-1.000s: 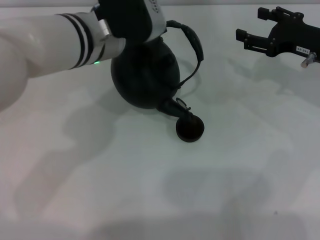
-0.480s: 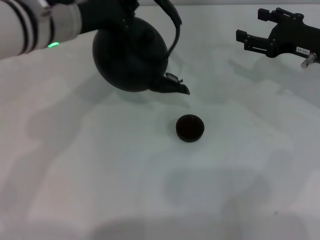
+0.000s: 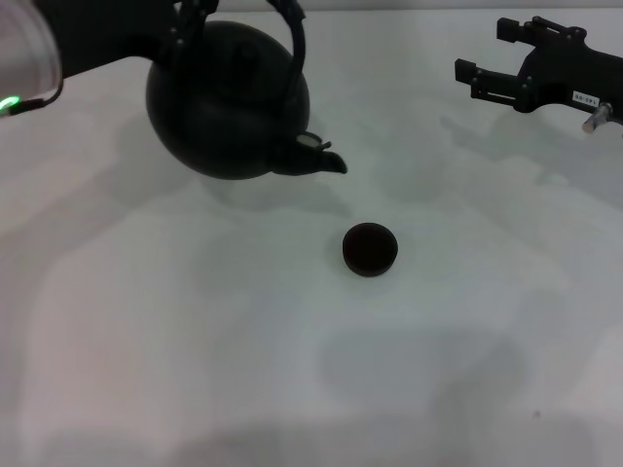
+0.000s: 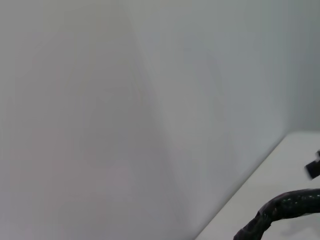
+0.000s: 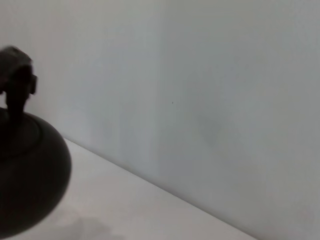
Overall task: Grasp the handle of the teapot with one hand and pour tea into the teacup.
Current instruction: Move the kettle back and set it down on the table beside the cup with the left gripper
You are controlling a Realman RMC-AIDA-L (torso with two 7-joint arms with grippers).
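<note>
The round black teapot point(image 3: 229, 107) hangs upright at the back left, above its own shadow. Its short spout point(image 3: 321, 161) points right, toward the teacup. The dark arched handle point(image 3: 294, 44) loops over the top, and my left gripper point(image 3: 190, 15) is shut on it at the picture's upper edge. A piece of the handle point(image 4: 280, 210) also shows in the left wrist view. The tiny black teacup point(image 3: 370, 248) stands alone on the white table, in front and to the right of the spout, apart from it. My right gripper point(image 3: 521, 58) rests open at the back right. The teapot point(image 5: 25, 185) fills a corner of the right wrist view.
The white table point(image 3: 292, 370) runs wide in front of the teacup, with only soft shadows on it. A pale wall point(image 5: 200, 75) rises behind the table's far edge.
The teapot was tipped with its spout over the teacup. My left arm has since drawn it back and to the left, and it now hangs upright. The right arm has not moved.
</note>
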